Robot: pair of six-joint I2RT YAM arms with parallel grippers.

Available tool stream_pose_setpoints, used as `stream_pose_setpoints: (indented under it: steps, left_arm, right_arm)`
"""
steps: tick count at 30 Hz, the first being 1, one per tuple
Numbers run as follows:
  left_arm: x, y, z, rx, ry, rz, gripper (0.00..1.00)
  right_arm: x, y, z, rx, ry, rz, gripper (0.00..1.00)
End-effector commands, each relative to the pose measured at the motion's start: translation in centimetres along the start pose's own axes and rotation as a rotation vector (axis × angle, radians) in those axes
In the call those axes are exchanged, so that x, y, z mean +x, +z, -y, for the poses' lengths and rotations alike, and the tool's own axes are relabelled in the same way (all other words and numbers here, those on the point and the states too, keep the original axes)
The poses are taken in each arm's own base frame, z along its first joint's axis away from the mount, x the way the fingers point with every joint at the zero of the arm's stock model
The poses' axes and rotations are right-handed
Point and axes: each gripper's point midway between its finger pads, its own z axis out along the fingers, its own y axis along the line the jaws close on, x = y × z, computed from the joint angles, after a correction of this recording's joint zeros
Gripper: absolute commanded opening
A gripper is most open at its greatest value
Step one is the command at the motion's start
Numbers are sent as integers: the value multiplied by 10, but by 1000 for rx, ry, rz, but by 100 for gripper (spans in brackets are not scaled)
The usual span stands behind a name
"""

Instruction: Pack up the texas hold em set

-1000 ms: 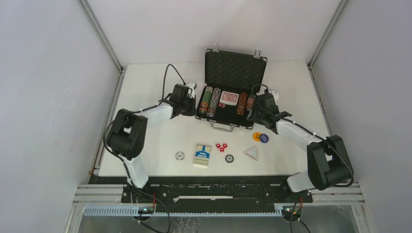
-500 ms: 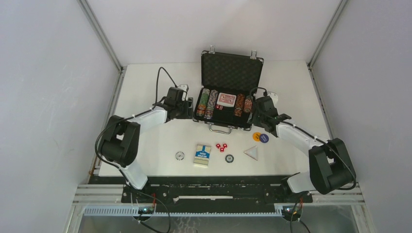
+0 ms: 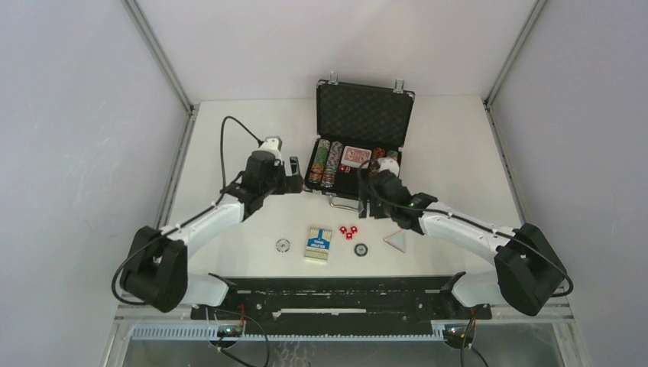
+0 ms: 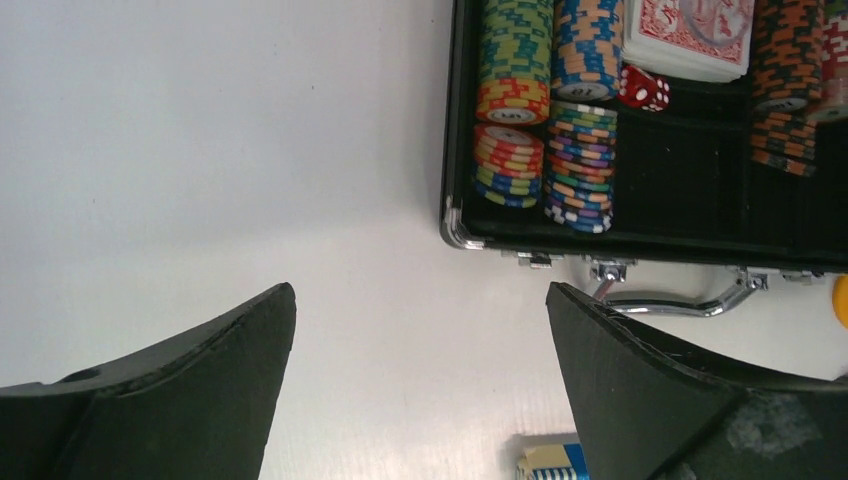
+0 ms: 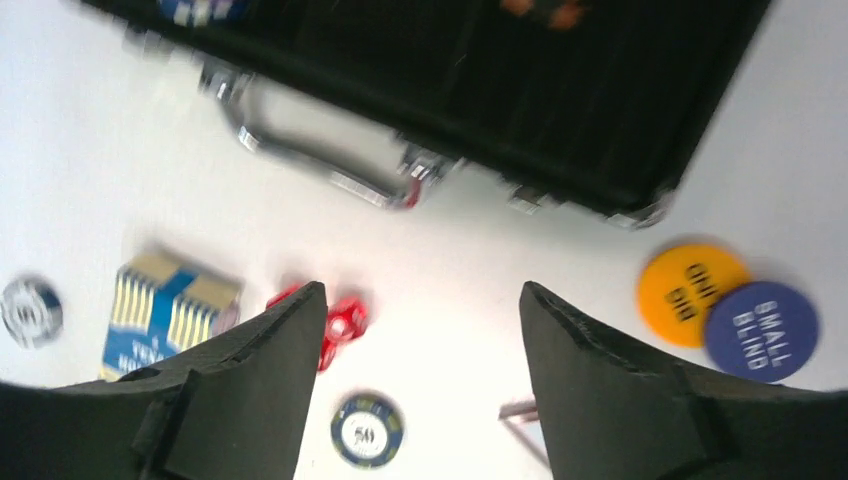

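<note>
Briefcase [image 3: 364, 115] stood open at the far middle of the table [image 3: 229, 153], chips [image 4: 515, 70] and red-backed cards [image 4: 700, 30] inside. Blue card box [image 3: 319, 242], red dice [image 5: 335, 325], triangle [image 3: 395, 240] and buttons [image 5: 760, 325] lay loose nearer. Left gripper [image 4: 420, 290], beside the case, and right gripper [image 5: 422, 290], over the dice, had fingers spread, empty. Gathering loose pieces seemed in hand; the next move likely called for the right lowering to pinch a die.

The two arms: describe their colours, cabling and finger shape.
The left arm and right arm have white link shells between bulky black joint housings. A thin black cable loops off the left arm's wrist. The left gripper and right gripper each carry two matte black, wedge-shaped fingers.
</note>
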Motion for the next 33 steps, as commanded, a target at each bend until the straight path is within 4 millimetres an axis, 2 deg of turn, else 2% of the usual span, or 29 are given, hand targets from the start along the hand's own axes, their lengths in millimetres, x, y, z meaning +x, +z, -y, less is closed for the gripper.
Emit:
stream_pose_setpoints:
  steps: [1,8,11,16,22,28,33]
  left_arm:
    - [1,-23,13,-7,26,107,100]
    - [29,-34,10,21,26,115,100]
    - [32,-35,9,26,19,121,100]
    - [33,-35,19,80,7,107,100]
    - [35,-34,22,95,-1,98,100]
    - [37,-32,24,102,-2,87,100]
    - [37,-31,23,99,1,84,100]
  right_arm:
    - [32,-15,-20,-16,-85,-44,82]
    - [81,-20,-29,69,-167,-110,86]
    - [95,-25,-29,100,-168,-127,85]
    - [120,-24,-32,104,-173,-169,85]
    - [138,-20,-31,141,-181,-191,80]
    - [143,-17,-28,169,-185,-192,74]
    - [146,-11,-25,189,-190,-198,62]
